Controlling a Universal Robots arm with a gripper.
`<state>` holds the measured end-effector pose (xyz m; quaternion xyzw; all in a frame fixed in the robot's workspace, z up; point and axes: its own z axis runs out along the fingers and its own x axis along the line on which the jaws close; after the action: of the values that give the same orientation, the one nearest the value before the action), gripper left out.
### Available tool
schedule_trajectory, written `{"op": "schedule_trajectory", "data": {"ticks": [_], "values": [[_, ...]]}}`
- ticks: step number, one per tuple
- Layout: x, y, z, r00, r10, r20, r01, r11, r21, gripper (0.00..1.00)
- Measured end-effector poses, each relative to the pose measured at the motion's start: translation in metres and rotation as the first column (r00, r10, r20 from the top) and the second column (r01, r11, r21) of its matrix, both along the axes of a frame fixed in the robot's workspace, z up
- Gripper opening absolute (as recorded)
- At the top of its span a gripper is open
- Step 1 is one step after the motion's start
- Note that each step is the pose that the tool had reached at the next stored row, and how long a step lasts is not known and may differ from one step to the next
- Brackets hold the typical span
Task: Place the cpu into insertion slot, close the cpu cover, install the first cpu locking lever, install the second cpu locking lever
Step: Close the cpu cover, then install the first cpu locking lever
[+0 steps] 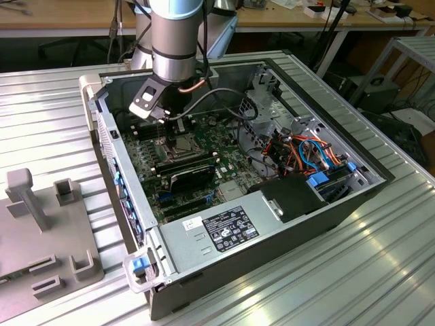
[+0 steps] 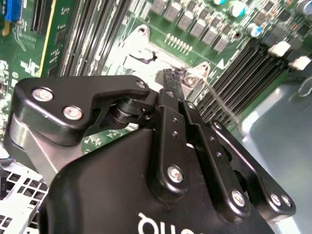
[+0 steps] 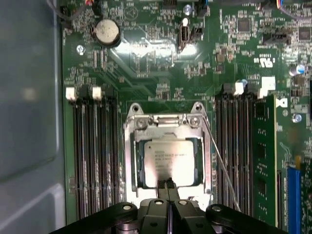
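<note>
Robotics lab: ribbed workbench (image 1: 353, 272), wooden desks (image 1: 68, 17)

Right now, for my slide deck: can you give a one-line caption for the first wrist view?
Shut gripper poised at the edge of the closed cpu cover, cpu seated inside.

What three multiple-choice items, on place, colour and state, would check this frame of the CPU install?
1. Where does the cpu lie? A on the table; B on the memory slots; C in the insertion slot.
2. What colour is the circuit board? A green; B blue; C red.
3. How does the claw hold its fingers? A spread wide; B shut together; C clamped on the cpu.
Answers: 1 C, the first wrist view shows the chip seated in its socket. 2 A, the board is green in both wrist views. 3 B, the fingertips meet with no gap.
</note>
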<state>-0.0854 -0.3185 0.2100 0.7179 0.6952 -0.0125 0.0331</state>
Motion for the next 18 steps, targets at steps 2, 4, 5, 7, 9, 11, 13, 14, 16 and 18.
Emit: {"op": "schedule_trajectory", "data": {"ticks": [2,4,5,7,9,11,13,14,16,18], "values": [[0.0046,0.0,0.0,1.0,0.0,0.0,0.0,1.0,0.0,0.11],[0.0096,0.0,-0.0001,1.0,0.0,0.0001,0.0,1.0,-0.0001,0.11],[0.0121,0.0001,-0.0001,1.0,0.0,0.0001,0.0,1.0,-0.0002,0.11],[0.0158,0.0001,-0.0001,1.0,0.0,0.0,0.0,1.0,-0.0005,0.11],[0.0206,0.0001,-0.0001,1.0,0.0,-0.0001,0.0,1.0,-0.0008,0.11],[0.0237,0.0001,-0.0001,1.0,0.0,-0.0001,0.0,1.0,-0.001,0.11],[0.0242,0.0001,-0.0001,1.0,0.0,-0.0002,0.0,1.0,-0.001,0.11],[0.0243,0.0001,-0.0001,1.0,0.0,-0.0002,0.0,1.0,-0.001,0.11],[0.0324,0.0001,-0.0001,1.0,0.0,-0.0002,0.0,1.0,-0.001,0.11],[0.0325,0.0001,-0.0001,1.0,0.0,-0.0002,0.0,1.0,-0.0011,0.11]]}}
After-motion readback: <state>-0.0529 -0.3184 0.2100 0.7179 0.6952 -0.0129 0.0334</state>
